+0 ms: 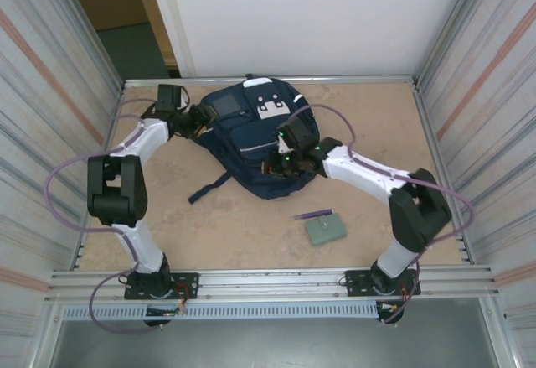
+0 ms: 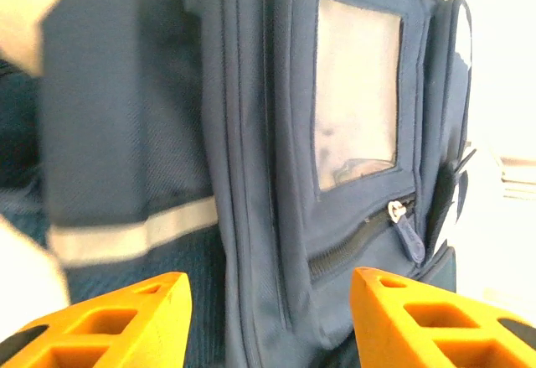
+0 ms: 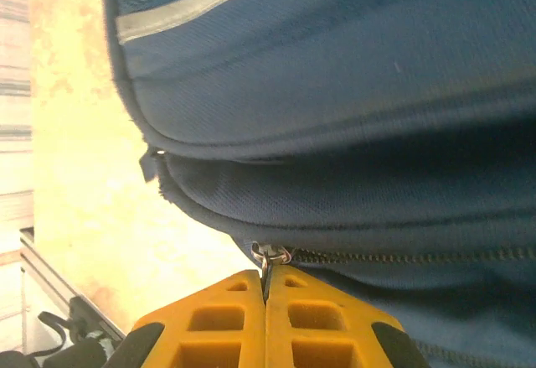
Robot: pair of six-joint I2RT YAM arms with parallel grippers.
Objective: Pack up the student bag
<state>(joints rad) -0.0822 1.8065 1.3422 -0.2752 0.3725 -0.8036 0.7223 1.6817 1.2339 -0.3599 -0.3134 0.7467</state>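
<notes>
the student bag (image 1: 247,133) lay near the far edge of the counter (image 1: 243,225), with open room in front. left gripper (image 2: 268,301) stood released at its left side; right gripper (image 3: 266,282) clenched the zipper pull (image 3: 270,256); contents hidden.

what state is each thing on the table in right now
navy-blue fabric backpack: lying on the table
right gripper: shut on metal zipper pull
left gripper: open, holding nothing
small flat grey-green book: closed, lying flat
</notes>
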